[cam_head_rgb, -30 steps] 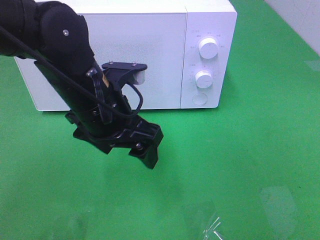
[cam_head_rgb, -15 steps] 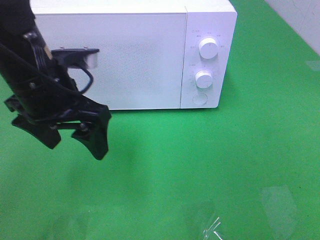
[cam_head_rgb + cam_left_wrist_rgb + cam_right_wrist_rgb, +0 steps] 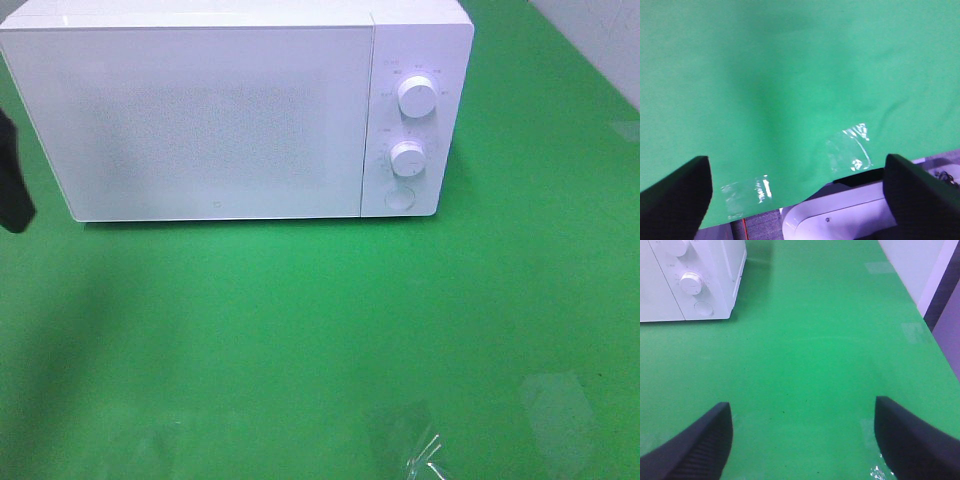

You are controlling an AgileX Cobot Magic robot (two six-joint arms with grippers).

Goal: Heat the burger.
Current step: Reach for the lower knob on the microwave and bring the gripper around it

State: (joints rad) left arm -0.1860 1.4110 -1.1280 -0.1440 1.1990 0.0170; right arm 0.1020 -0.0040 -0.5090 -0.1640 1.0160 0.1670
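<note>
- We take the white box-shaped microwave oven (image 3: 215, 120) as the reference; it stands on the green table cover (image 3: 320, 340) with its wide front door shut
- The control panel sits at the microwave's right end and carries an upper round white knob (image 3: 417, 95), a lower round white knob (image 3: 407, 158) and a round white button (image 3: 400, 197) below them
- Left gripper (image 3: 795, 165): we see both black fingers (image 3: 675, 200) spread wide apart over bare green cover, with nothing between them
- In the high view only a black part of the left arm (image 3: 12, 180) shows, just beside the microwave's left end
- Right gripper (image 3: 802, 407): its black fingers (image 3: 912, 437) also stand wide apart and hold nothing; it hangs over the cover in front of the microwave, off toward the control-panel end
- Patches of clear shiny tape (image 3: 415, 445) lie on the cover well in front of the microwave
- The burger: no view shows it, so we cannot tell where it is
</note>
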